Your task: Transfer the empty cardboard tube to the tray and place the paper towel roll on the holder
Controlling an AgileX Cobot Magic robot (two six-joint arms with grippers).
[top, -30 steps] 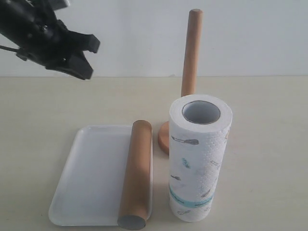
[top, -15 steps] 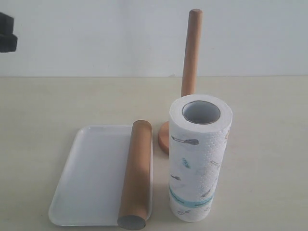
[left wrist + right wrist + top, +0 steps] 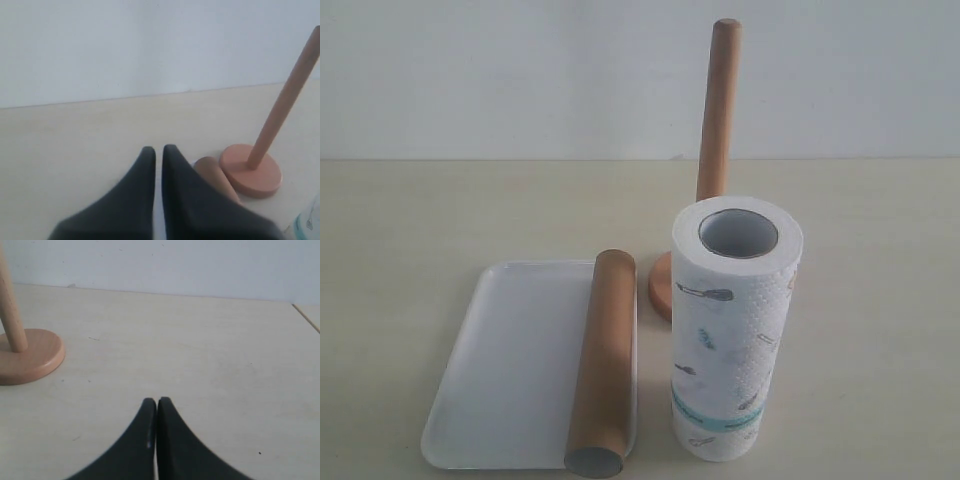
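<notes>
The brown cardboard tube (image 3: 603,362) lies along the right side of the white tray (image 3: 510,370); its far end (image 3: 209,167) shows beside the fingers in the left wrist view. The paper towel roll (image 3: 734,328) stands upright on the table, just right of the tray and in front of the holder (image 3: 714,130). The holder's post is bare, with its disc base (image 3: 251,170) next to the tube's end. My left gripper (image 3: 158,150) is shut and holds nothing. My right gripper (image 3: 157,402) is shut and empty over bare table, right of the holder base (image 3: 27,356). Neither gripper appears in the exterior view.
A pale wall runs behind the light wooden table (image 3: 420,220). A table edge or seam (image 3: 306,317) shows at the far right of the right wrist view.
The left arm has drawn back out of the exterior view's upper left corner. The tube, tray, roll and holder have not moved.
</notes>
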